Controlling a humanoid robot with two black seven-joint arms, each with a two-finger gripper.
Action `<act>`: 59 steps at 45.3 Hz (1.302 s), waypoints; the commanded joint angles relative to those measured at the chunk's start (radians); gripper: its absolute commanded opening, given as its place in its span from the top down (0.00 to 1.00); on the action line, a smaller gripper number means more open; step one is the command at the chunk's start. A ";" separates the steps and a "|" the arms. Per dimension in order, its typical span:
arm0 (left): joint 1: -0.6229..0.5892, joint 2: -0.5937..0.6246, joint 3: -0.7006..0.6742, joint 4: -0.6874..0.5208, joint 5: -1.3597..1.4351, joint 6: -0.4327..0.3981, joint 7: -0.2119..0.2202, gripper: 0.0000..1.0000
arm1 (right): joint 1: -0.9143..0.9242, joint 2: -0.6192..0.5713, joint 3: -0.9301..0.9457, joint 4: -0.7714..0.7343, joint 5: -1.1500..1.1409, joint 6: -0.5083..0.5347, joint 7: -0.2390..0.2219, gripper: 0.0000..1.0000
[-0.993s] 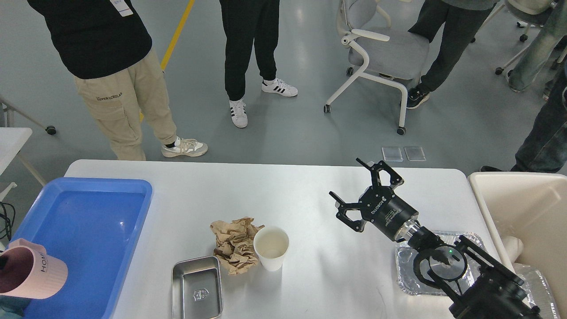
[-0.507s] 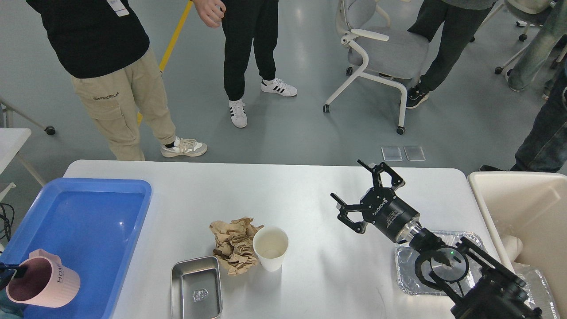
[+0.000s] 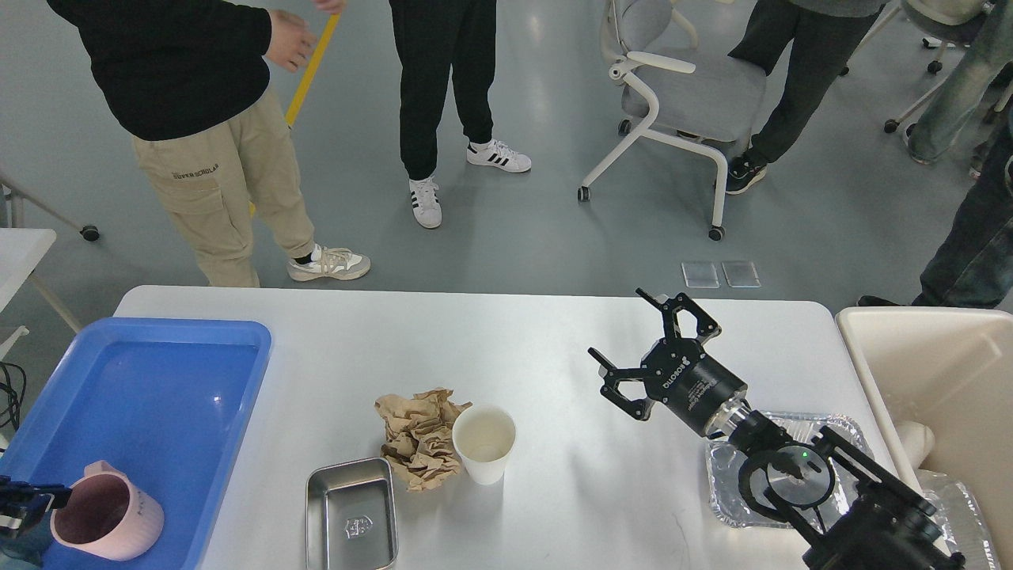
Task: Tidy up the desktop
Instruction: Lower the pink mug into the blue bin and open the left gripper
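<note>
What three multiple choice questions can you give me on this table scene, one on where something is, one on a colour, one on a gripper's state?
1. Where is the pink mug?
A. in the blue tray
B. on the foil tray
C. in the cream bin

2. What colour is the crumpled paper beside the paper cup?
A. white
B. brown
C. blue

3. How does the right gripper stand?
A. shut on the cup
B. shut on the paper
C. open, holding nothing

Answers:
1. A, the mug sits at the tray's near left corner.
2. B, the wad is tan-brown and touches the cup's left side.
3. C, its fingers are spread above the desktop with nothing between them.
</note>
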 commanded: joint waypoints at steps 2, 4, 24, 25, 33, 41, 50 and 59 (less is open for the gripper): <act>0.010 0.008 0.001 -0.005 -0.025 -0.001 -0.014 0.31 | 0.001 -0.003 0.001 0.000 0.001 0.000 0.000 0.00; 0.015 0.011 0.001 -0.006 -0.026 -0.002 -0.014 0.24 | 0.001 -0.003 0.001 0.000 0.000 0.000 -0.001 0.00; 0.007 0.132 -0.278 -0.175 -0.371 -0.209 0.167 0.03 | 0.014 -0.001 -0.003 -0.001 0.000 0.000 -0.001 0.00; 0.010 0.131 -0.301 -0.175 -0.420 -0.221 0.187 0.03 | 0.014 0.000 -0.003 -0.001 0.000 0.000 -0.001 0.00; 0.001 0.098 -0.360 -0.187 -0.747 -0.257 0.279 0.03 | 0.014 0.000 -0.003 -0.001 -0.020 0.000 -0.001 0.00; 0.013 0.028 -0.386 -0.187 -0.928 -0.257 0.284 0.03 | 0.014 0.009 -0.003 -0.001 -0.022 -0.005 -0.001 0.00; 0.038 -0.027 -0.386 -0.232 -1.190 -0.243 0.284 0.03 | 0.003 0.012 -0.003 -0.001 -0.043 -0.006 -0.001 0.00; 0.059 0.026 -0.391 -0.475 -1.362 -0.145 0.275 0.03 | 0.001 0.011 -0.005 -0.001 -0.049 -0.006 -0.001 0.00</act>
